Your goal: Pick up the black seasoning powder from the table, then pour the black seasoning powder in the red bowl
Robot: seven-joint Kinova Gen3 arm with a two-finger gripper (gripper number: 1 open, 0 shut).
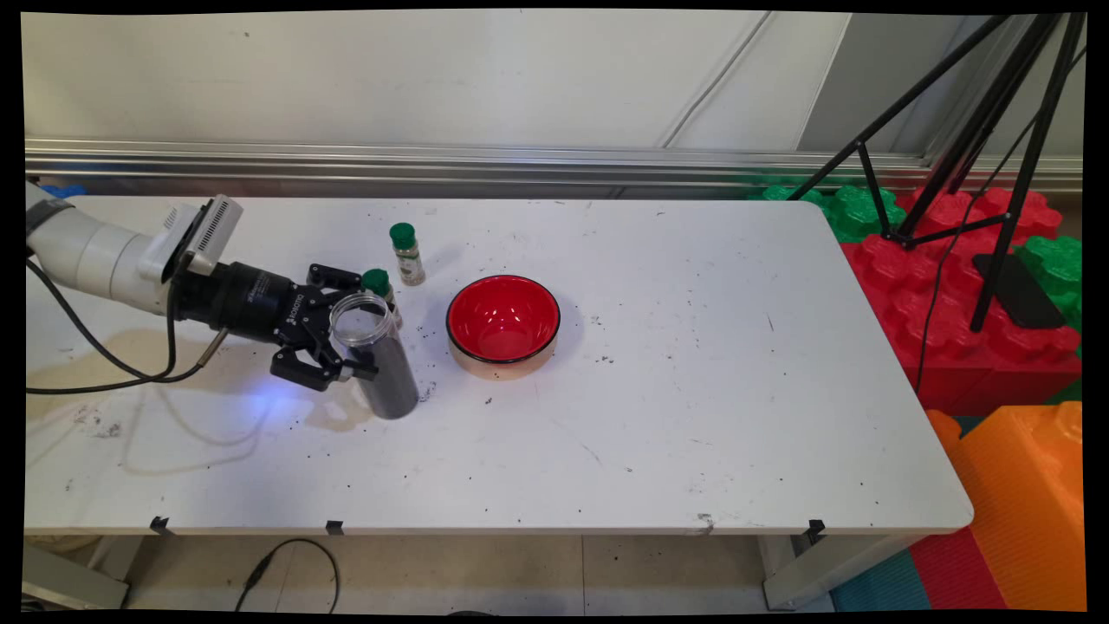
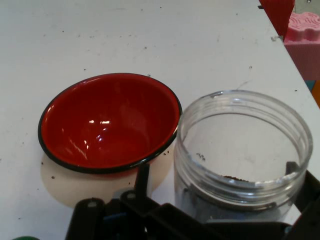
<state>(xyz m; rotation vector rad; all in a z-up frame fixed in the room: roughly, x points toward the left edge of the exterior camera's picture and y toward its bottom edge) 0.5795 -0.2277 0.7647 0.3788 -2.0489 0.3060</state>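
Note:
My gripper [image 1: 357, 336] is shut on a clear lidless jar [image 1: 385, 373] with dark grounds in its lower part, one finger on each side near the rim. The jar's base is at or just above the table [image 1: 693, 416]; I cannot tell which. In the hand view the jar [image 2: 245, 150] fills the lower right, its mouth open towards the camera. A red bowl [image 1: 502, 321] with a black rim stands empty just right of the jar, and appears as the bowl [image 2: 110, 125] at left in the hand view. A green-capped spice bottle [image 1: 379, 282] stands right behind the jar, half hidden.
A second green-capped spice bottle [image 1: 405, 253] stands farther back. Dark crumbs [image 1: 426, 394] lie scattered round the jar and bowl. Beyond the table's right edge stand a black tripod [image 1: 996, 130] and large red, green and orange foam blocks [image 1: 953, 286]. Black cables [image 1: 104, 355] hang from the arm.

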